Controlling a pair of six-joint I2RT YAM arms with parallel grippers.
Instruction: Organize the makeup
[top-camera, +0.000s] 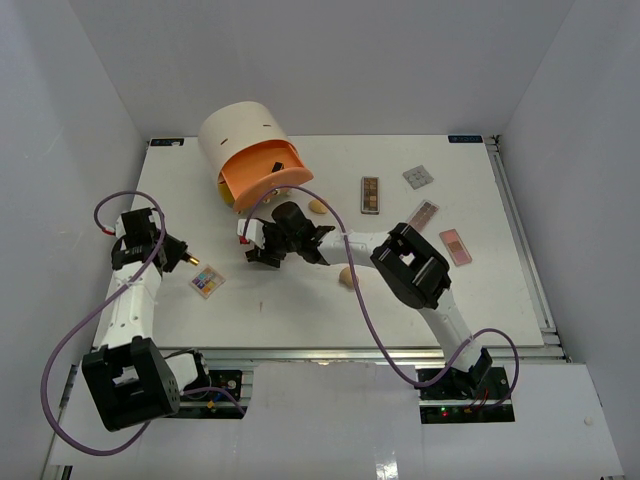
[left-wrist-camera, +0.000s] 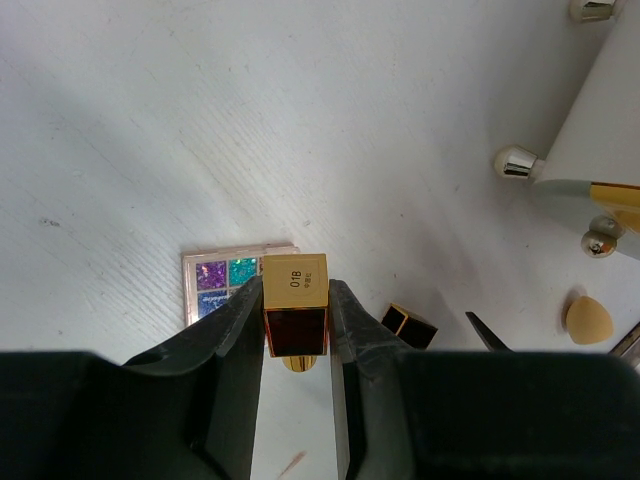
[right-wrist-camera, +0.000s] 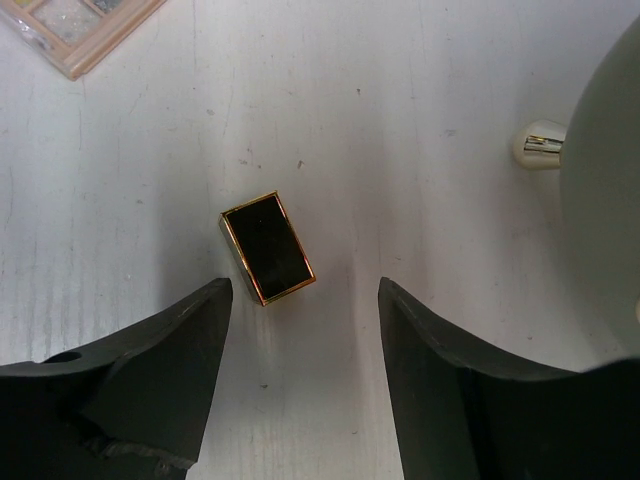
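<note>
Gold-rimmed compact (right-wrist-camera: 267, 247) sits skewed under your open right tool (right-wrist-camera: 305, 293); closing could spin it. Left tool (left-wrist-camera: 295, 303) grips a gold-capped tube (left-wrist-camera: 294, 283).

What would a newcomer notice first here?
The round cream drawer unit, its orange drawer pulled open, stands far back, left of centre. The left gripper is clamped on a small dark gold-capped case near a glittery palette; the open right gripper hovers over a black gold-rimmed rectangular compact.
</note>
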